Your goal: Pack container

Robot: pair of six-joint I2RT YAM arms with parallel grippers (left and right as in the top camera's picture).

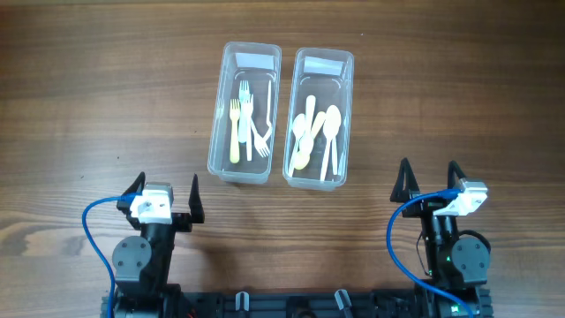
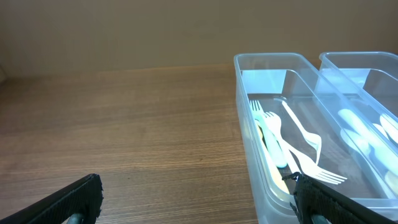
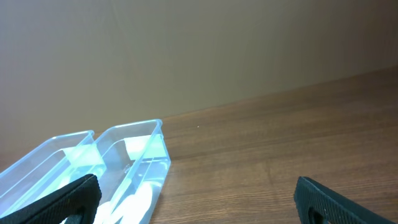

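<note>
Step in hand: we judge that we are at rest between moves. Nothing is gripped, both arms sit at the near edge, and no loose cutlery lies on the wooden table.
Next move: if more packing is due, we judge it means reaching forward over a container's rim and pinching one thin, light piece out of an overlapping pile. We cannot tell which piece or which container is meant.
Left gripper: jaws spread wide and empty, well short of the containers.
Left container: clear plastic, long and narrow, no lid in view. It stands mid-table, slightly slanted, just beside its twin.
Plastic forks: inside the left container, one pale yellow, one pale blue-green and the rest white, lying lengthwise and partly crossed.
Right container: the same clear tub, open-topped, close to the left one. We cannot tell whether they touch.
Plastic spoons: inside the right container, cream and white, heaped over one another.
Right gripper: jaws wide and empty, near the table's front and apart from the tubs.
</note>
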